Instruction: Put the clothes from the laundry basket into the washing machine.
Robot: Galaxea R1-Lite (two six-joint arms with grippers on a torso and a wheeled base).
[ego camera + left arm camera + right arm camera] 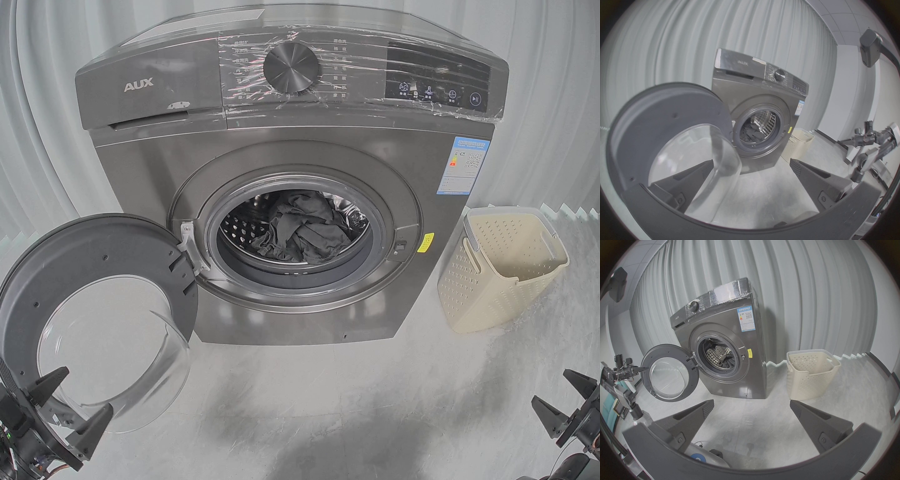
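Well, the dark clothes (306, 228) lay heaped inside the washing machine (156, 162) — soft, limp, I'd pinch a raised fold — while my left gripper (84, 392) and right gripper (551, 386) hung wide open, empty.

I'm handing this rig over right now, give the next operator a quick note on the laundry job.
The left gripper is open and empty, low by the open door.
The right gripper is open and empty, low, short of the laundry basket.
Dark clothes lie in the drum of the washing machine.
The basket stands on the floor beside the machine and looks empty.
Done: loading, apparently.
Left: confirm the basket's bottom.
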